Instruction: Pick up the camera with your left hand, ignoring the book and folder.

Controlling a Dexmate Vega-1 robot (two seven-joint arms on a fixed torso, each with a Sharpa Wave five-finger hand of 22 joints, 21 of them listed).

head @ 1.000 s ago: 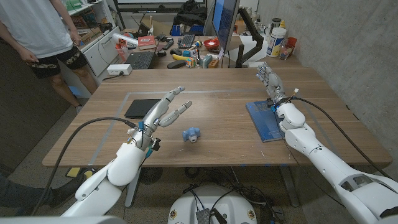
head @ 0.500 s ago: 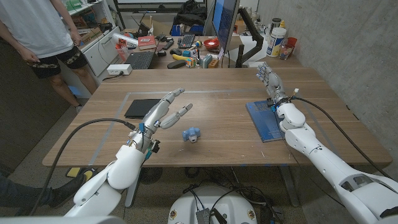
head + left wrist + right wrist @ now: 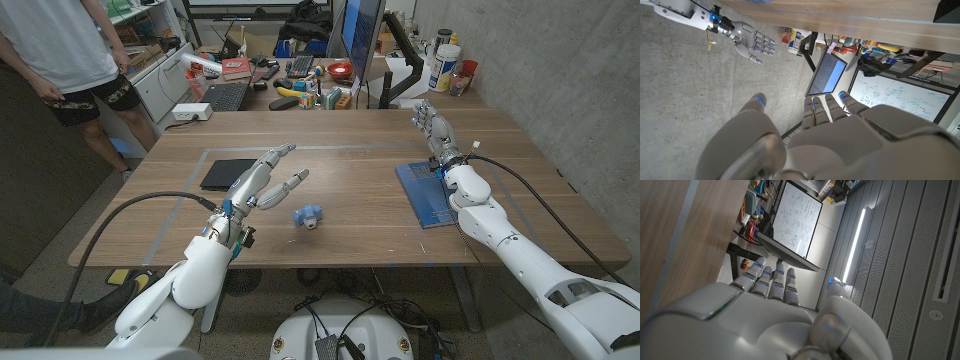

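Left hand (image 3: 262,182) open, fingers spread, hovering just beside the small blue camera (image 3: 308,216) near the tabletop's front edge — best to lower over it, close gently; black folder (image 3: 228,174) ignored.

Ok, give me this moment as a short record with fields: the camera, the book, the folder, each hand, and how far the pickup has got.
camera: small blue camera on the wooden table, near the front edge, nothing touching it
book: black book, flat, behind the left hand
folder: blue folder, flat, beside the right arm
left hand: left hand open, fingers spread, above the table just left of the camera
right hand: right hand open, holds nothing, beyond the folder's far end
progress: camera not yet grasped
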